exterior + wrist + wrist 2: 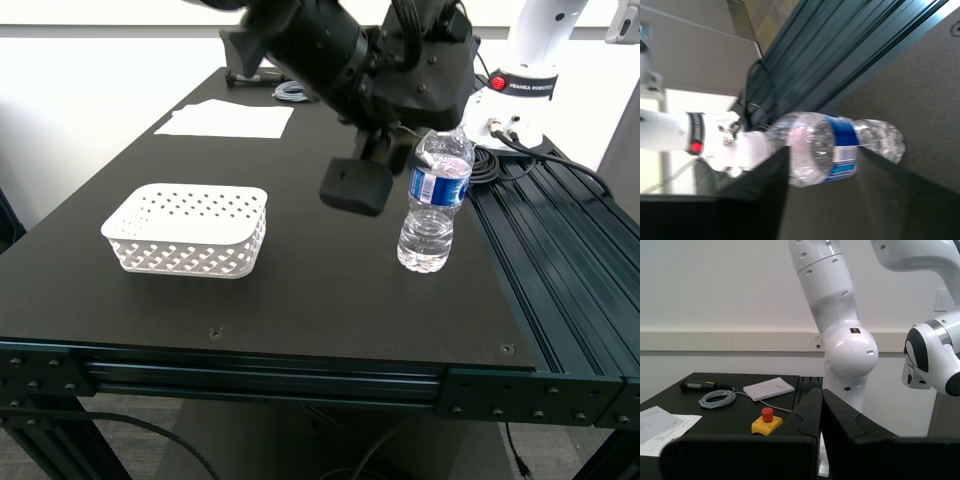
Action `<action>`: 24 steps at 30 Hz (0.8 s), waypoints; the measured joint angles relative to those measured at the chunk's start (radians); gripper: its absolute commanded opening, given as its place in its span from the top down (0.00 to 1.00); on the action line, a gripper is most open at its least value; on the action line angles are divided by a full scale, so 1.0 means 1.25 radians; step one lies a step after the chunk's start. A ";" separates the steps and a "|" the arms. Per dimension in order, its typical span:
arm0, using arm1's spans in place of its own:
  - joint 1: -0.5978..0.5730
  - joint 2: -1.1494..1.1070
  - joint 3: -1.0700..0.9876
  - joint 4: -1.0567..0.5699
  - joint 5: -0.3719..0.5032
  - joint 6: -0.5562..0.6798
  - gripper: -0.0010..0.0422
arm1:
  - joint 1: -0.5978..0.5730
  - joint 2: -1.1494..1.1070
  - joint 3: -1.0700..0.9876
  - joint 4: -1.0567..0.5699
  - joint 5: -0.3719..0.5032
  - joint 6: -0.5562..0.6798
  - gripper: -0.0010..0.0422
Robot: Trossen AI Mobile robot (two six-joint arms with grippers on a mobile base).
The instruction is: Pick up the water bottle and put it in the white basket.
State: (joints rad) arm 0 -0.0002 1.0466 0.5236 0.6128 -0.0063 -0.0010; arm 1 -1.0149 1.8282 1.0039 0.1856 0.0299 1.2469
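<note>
**A:** Where's the water bottle?

**B:** Upright on the black table, at about three o'clock from the white basket in the exterior view, well apart from it. Nothing lifted yet; the basket's empty.

**A:** And my first gripper?

**B:** Spread wide, both dark fingers still short of the bottle, not visibly clamping. So I'd judge the grasp is about to happen; lift, carry and drop all remain.

**A:** Feel of the thing?

**B:** Clear ribbed plastic, blue-and-white label, water inside — thin-walled and slippery, likely. The basket's rigid white plastic, round holes by the rim, woven sides.

**A:** My second gripper?

**B:** Pressed together, holding nothing, facing a white robot.
</note>
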 measured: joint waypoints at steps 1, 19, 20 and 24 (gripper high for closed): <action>0.000 0.000 0.000 0.000 0.000 0.000 0.98 | 0.000 0.011 0.005 0.004 0.002 -0.025 0.29; 0.000 0.000 0.000 -0.002 0.000 0.000 0.98 | 0.043 0.104 0.176 -0.009 0.106 -0.702 0.64; 0.000 0.000 0.000 -0.002 0.000 0.000 0.98 | 0.044 0.104 0.176 -0.016 0.107 -0.701 0.62; 0.000 0.000 0.000 -0.002 0.000 0.000 0.98 | 0.052 0.103 0.177 -0.031 0.107 -0.700 0.44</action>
State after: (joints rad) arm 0 -0.0002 1.0466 0.5236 0.6098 -0.0063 -0.0010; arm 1 -0.9501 1.9564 1.2251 0.1474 0.1635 0.3721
